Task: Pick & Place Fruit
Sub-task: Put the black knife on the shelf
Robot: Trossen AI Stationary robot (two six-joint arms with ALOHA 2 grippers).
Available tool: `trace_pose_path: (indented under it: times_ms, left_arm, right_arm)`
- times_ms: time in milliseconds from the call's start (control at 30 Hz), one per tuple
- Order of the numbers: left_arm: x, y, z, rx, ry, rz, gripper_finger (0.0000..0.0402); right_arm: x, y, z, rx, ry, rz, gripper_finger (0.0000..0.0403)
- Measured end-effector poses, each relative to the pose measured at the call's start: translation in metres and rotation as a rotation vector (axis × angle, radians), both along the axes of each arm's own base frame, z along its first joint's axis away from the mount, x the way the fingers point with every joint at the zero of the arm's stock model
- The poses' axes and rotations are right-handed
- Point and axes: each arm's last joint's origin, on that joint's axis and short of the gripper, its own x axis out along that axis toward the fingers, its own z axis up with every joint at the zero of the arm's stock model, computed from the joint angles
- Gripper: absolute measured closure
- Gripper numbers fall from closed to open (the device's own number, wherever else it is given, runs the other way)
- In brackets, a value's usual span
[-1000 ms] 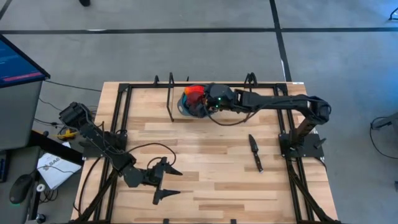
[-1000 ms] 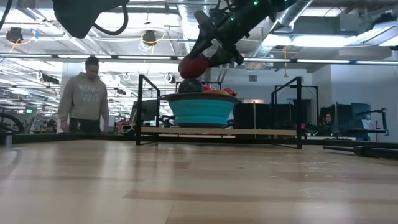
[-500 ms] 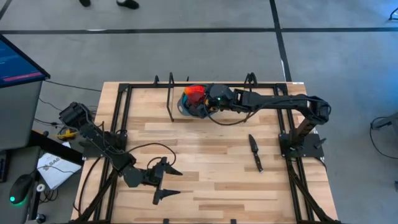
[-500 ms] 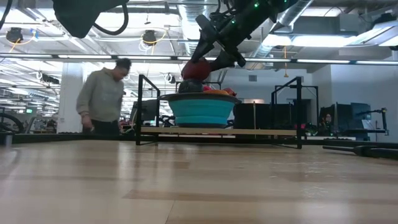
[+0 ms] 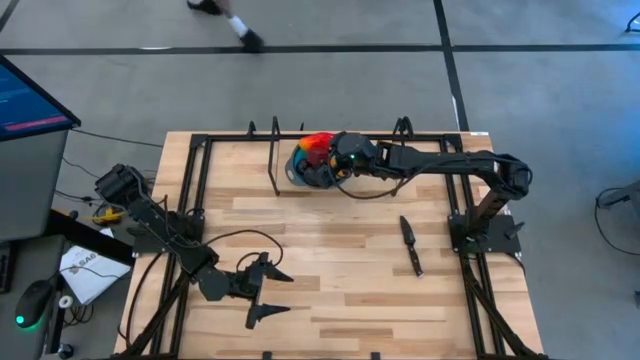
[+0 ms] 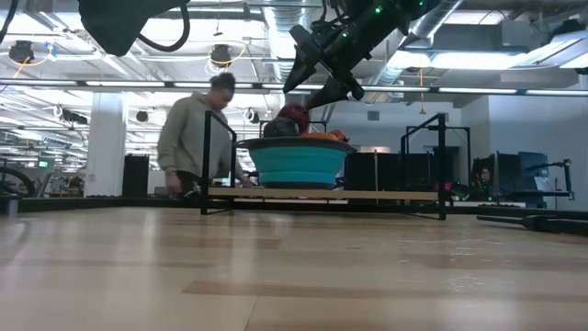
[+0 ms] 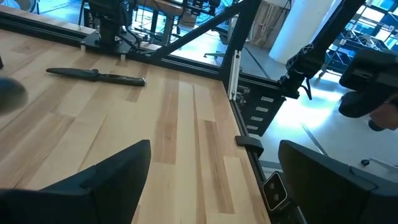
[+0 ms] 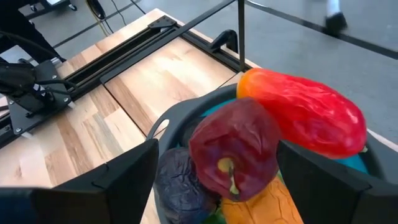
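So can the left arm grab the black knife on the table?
Probably yes. The knife lies alone on bare wood, nothing blocks the way, and the left fingers are open, though parked well off from it.

Grey floor with dark lines surrounds the wooden table. A monitor stands beside it. Beyond, ceiling lights glow and a person passes.

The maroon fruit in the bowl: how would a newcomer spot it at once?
Find the blue bowl at the table's far edge, under the right hand. The maroon fruit lies on top of the pile, round and wrinkled. Beside it, the red-orange piece is longer and brighter, the purple one darker.
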Motion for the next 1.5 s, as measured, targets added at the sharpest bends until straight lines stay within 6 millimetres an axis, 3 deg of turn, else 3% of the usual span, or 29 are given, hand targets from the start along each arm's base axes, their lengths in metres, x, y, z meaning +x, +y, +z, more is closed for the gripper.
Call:
trace_pose_path:
  times_ms: [233,633,733,867,1100,1267,1500]
  left_arm:
    - [0.0,0.0,0.0,-0.002,0.0,0.0,0.0056]
    - [0.0,0.0,0.001,-0.01,-0.008,0.0,0.0056]
    - [0.0,-0.001,0.001,-0.011,-0.009,-0.002,0.0056]
    - [-0.001,-0.002,0.001,-0.012,-0.01,-0.009,0.0056]
    - [-0.001,-0.002,0.001,-0.01,-0.01,-0.007,0.0056]
    - [0.0,0.0,0.001,-0.005,-0.011,-0.001,0.0056]
    - [0.0,0.0,0.001,-0.005,-0.011,-0.001,0.0056]
  right_arm:
    - [0.0,0.004,0.002,-0.001,-0.008,0.012,0.0085]
    - [-0.017,0.02,0.037,-0.039,-0.093,0.054,0.0085]
    - [-0.023,0.043,0.047,-0.066,-0.087,0.13,0.0085]
    - [-0.039,0.088,0.058,-0.107,-0.037,0.213,0.0085]
    - [-0.08,0.165,0.075,-0.147,0.0,0.428,0.0085]
    - [-0.102,0.195,0.087,-0.141,-0.051,0.548,0.0085]
    - [-0.11,0.226,0.083,-0.139,-0.05,0.657,0.0085]
